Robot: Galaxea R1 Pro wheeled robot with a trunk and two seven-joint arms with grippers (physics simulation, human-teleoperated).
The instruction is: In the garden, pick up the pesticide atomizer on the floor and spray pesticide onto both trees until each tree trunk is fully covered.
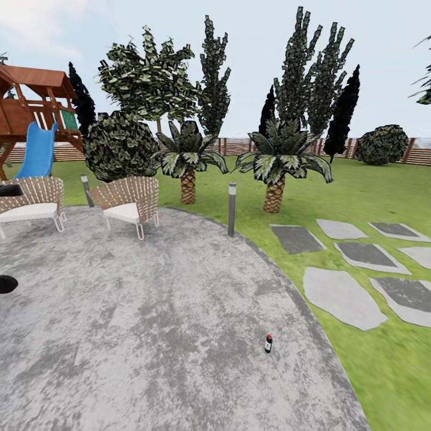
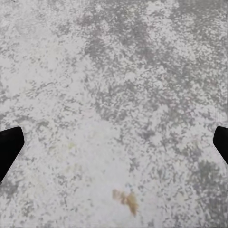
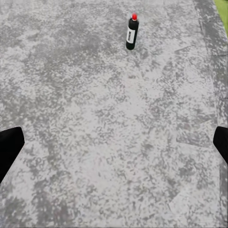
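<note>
Round patio (image 1: 149,335) of mottled grey concrete, wide and bare, curved edge meeting lawn (image 1: 383,365) at right; atomizer (image 1: 268,343) upright on the patio near that edge, well apart from everything else; slim black bottle, red cap, white label, writing too small to read. Same atomizer (image 3: 132,32) ahead of the right pincer (image 3: 114,145), finger tips (image 3: 9,147) spread wide, nothing between. Left pincer (image 2: 114,145) likewise spread over speckled concrete with a brownish stain (image 2: 126,199). Irregular grey slabs (image 1: 341,296) in the grass; two wicker chairs (image 1: 127,202), a grey post (image 1: 231,208), scaly-trunked palms (image 1: 274,161) and slatted fence (image 1: 239,145) beyond.
</note>
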